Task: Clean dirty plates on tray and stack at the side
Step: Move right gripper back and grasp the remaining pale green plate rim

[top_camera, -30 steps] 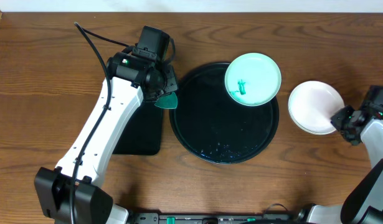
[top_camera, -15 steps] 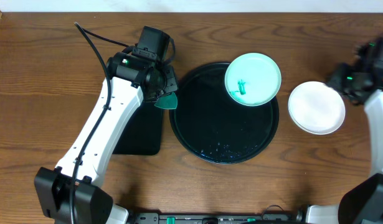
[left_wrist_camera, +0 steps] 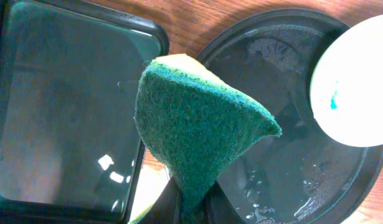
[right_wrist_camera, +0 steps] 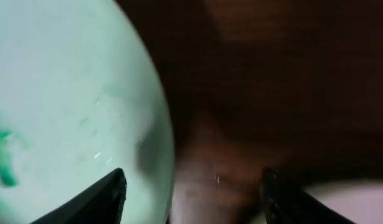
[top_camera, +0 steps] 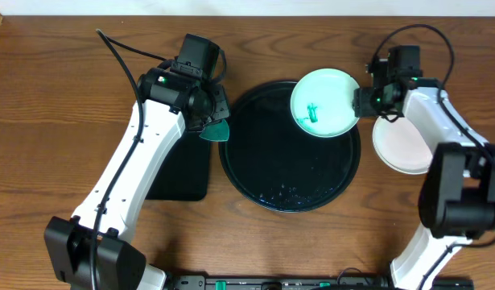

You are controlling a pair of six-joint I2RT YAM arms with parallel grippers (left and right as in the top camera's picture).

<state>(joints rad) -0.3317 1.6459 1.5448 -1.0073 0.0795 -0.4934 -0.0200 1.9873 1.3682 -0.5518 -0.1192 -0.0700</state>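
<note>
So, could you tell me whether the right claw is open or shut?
Open: the fingers of the right claw stand wide apart in its wrist view, the mint plate ungripped.

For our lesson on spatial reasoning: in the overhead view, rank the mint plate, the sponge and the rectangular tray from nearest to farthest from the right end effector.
1. The mint plate, beside the right end effector, on the far right of the round tray.
2. The sponge, held at that tray's left rim.
3. The rectangular tray, farthest left.
</note>
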